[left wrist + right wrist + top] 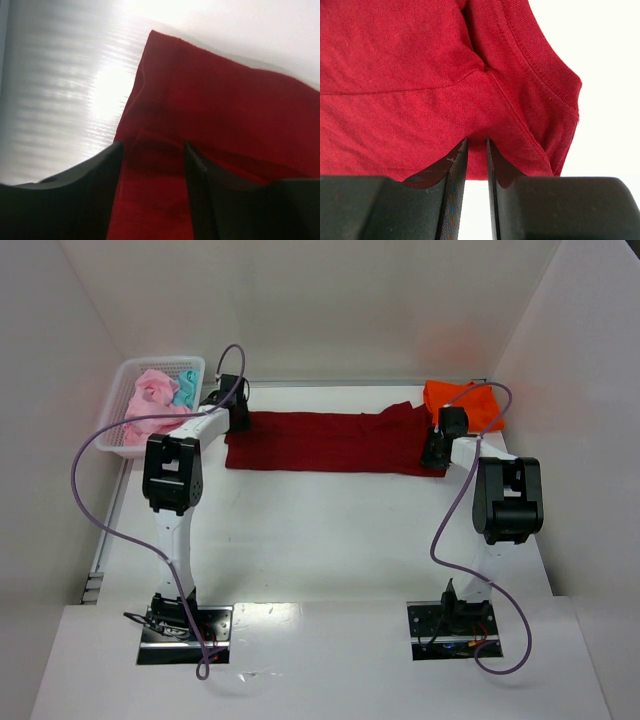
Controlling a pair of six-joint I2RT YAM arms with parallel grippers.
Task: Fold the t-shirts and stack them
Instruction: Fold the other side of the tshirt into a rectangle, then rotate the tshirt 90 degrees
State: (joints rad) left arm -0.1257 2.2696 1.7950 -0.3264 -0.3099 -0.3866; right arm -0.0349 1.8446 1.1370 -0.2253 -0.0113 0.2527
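A large dark red t-shirt [330, 442] lies folded into a long strip across the far middle of the table. My left gripper [238, 418] is at its left end. In the left wrist view the left gripper [152, 150] stands open, its fingers apart over the red t-shirt [220, 100] near its corner. My right gripper [437, 450] is at the strip's right end. In the right wrist view the right gripper [476, 142] is slightly open over the red t-shirt [420, 75] at its near edge. A bright orange t-shirt [462, 400] lies at the far right.
A white mesh basket [160, 361] at the far left holds pink t-shirts [150, 405] and a teal one [186, 390]. White walls stand close on the left, right and back. Purple cables loop from both arms.
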